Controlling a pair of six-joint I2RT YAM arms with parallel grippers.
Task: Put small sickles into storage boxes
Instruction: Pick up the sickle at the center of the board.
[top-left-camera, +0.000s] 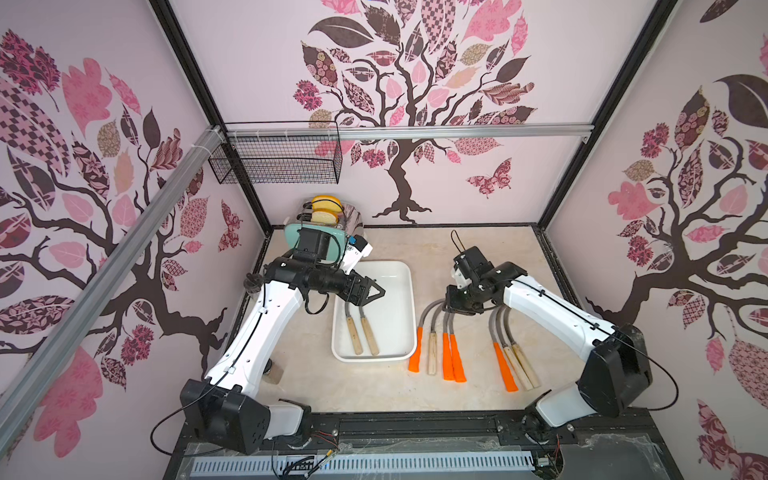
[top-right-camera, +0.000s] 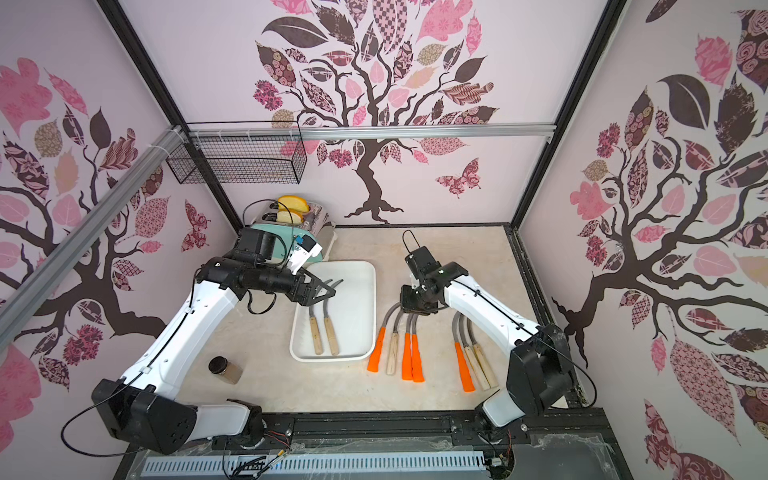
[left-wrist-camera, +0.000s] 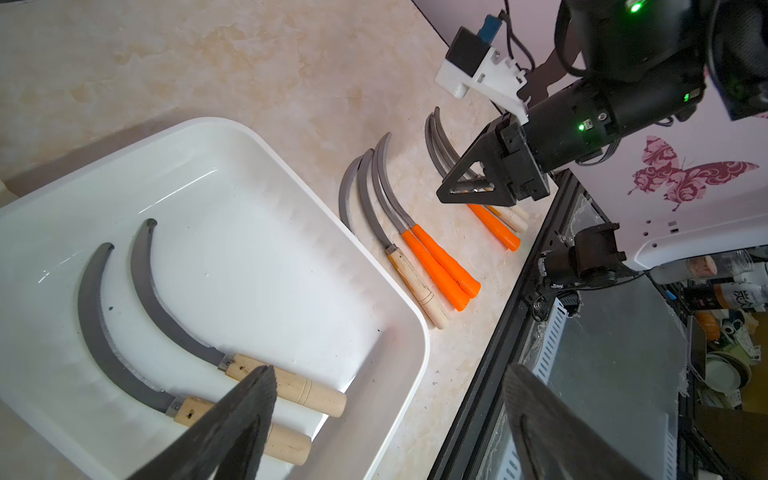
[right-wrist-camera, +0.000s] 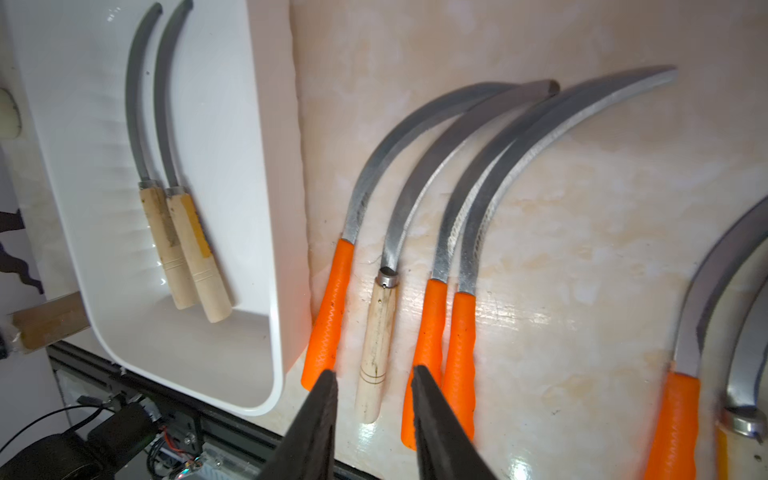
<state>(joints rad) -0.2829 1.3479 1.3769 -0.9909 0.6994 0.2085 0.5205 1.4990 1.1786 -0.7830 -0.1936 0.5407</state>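
Seven sickles (top-left-camera: 432, 353) lie on the table (top-left-camera: 415, 245) right of the tray (top-left-camera: 390, 316), which holds two more. Over them the right gripper (right-wrist-camera: 373, 372) is empty, fingers (right-wrist-camera: 320, 407) slightly apart; the left gripper (left-wrist-camera: 388, 370) gapes above the tray. Handles (right-wrist-camera: 428, 332) lie so close that narrow fingers may catch a neighbour.

Tray (top-left-camera: 390, 307) sits under the left gripper (top-left-camera: 379, 292) jaws, two sickles (top-left-camera: 354, 334) side by side in it, directly below them. Four sickles (top-left-camera: 446, 349) lie on the table (top-left-camera: 498, 245) just right of the tray, blades under the right gripper (right-wrist-camera: 372, 372) jaws. The three more sickles (top-left-camera: 513, 357) lie further right of those jaws, apart from the four.
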